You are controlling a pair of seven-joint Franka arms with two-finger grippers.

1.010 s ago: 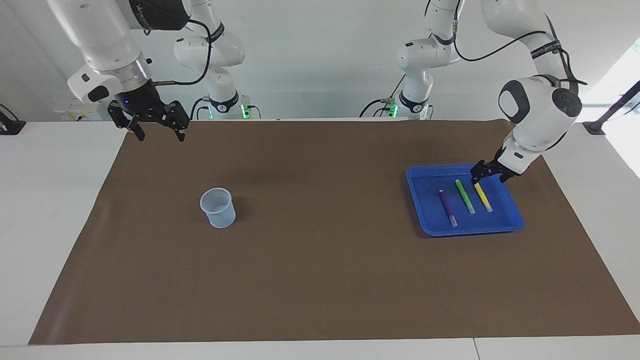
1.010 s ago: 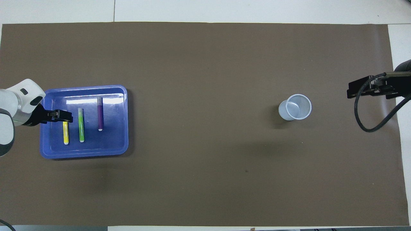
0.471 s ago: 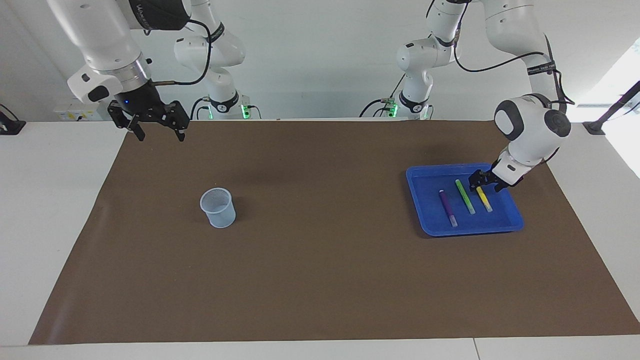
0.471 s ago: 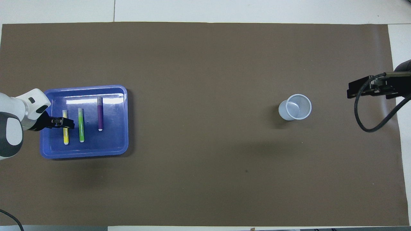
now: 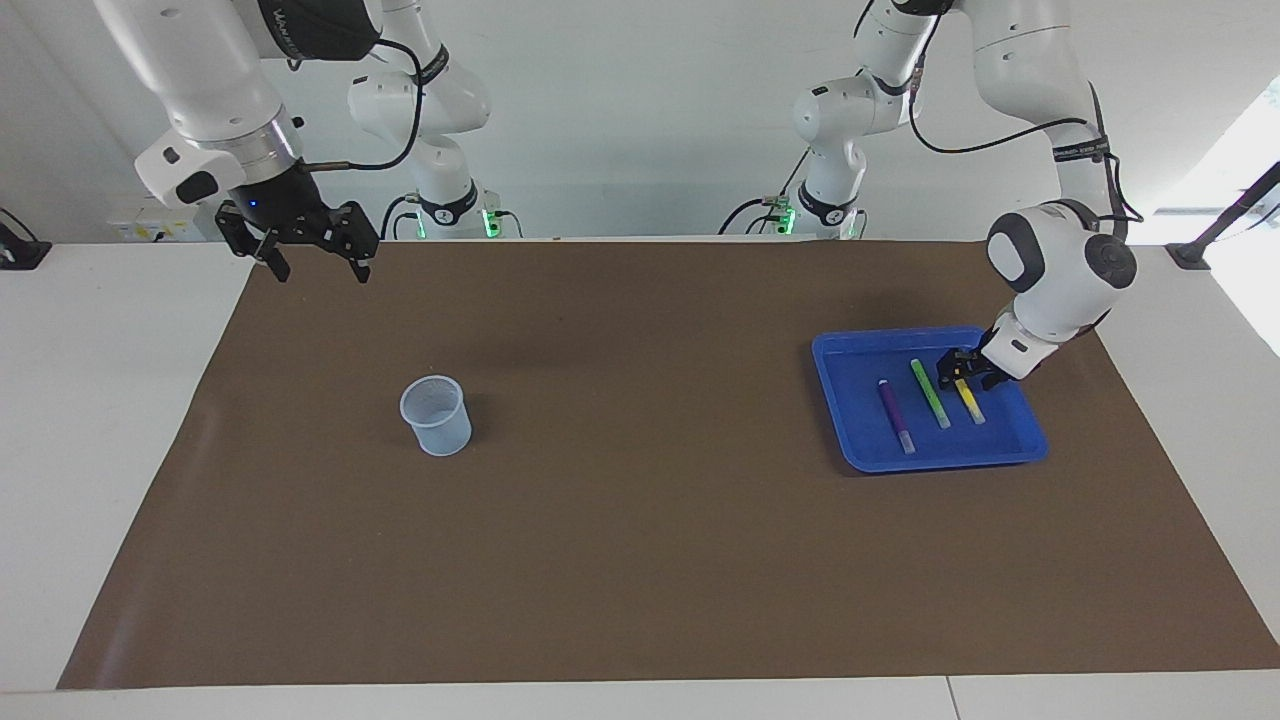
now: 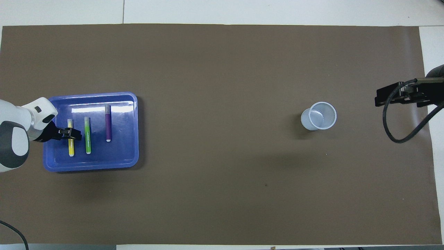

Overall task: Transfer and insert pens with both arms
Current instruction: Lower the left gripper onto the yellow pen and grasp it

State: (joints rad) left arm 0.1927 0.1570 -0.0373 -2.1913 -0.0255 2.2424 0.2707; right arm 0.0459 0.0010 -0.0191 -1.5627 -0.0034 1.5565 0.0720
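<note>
Lying parallel in a glossy blue tray at the frame's right, the slim yellow pen, green pen and purple pen show pale ends. The left gripper straddles the yellow pen; its grip is unclear. The right gripper hangs open at upper left above the brown mat's corner. A translucent plastic cup stands amid open surface.

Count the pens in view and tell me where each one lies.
3, all lying in the blue tray. The yellow pen is under the left gripper, the green pen lies beside it, and the purple pen is nearest the cup. None seems hidden.
</note>
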